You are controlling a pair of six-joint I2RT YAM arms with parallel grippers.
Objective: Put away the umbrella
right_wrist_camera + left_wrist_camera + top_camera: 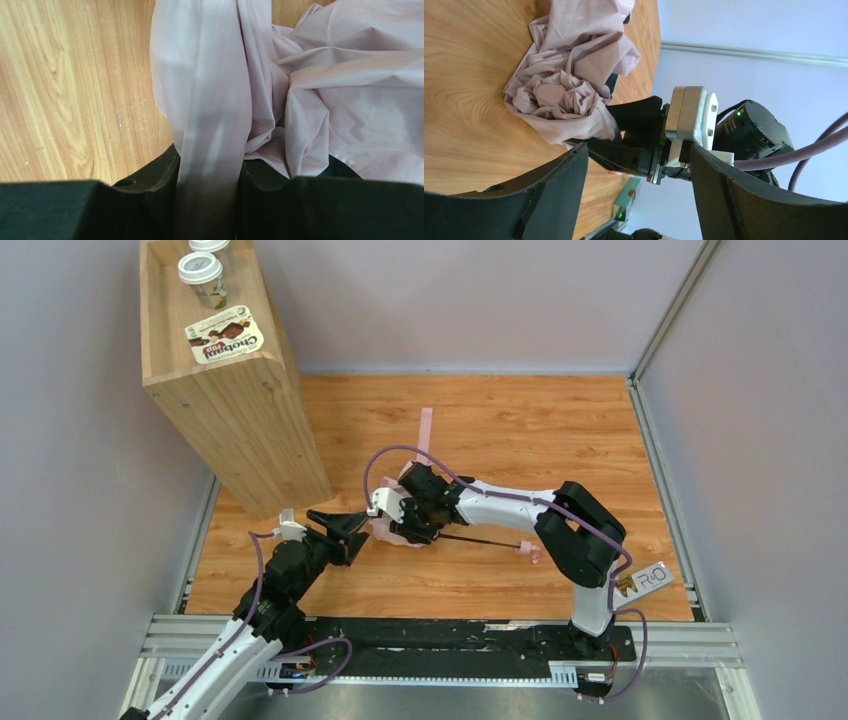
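Centrally, the wooden table carries all items. A tall wooden box stands at its far-left corner, with two lidded cups and a printed Chobani lid on its top face.

The umbrella lies near the middle of the table as a crumpled pale pink bundle. A thin black rod runs from the bundle toward the right and ends in a small pink tip. The thin pink strap lies flat on the table, extending from the bundle toward the far edge.

The right gripper sits over the bundle, with its jaws closed on a fold of the pink fabric.

The left gripper is just left of the bundle. Its jaws stand wide apart and hold nothing.
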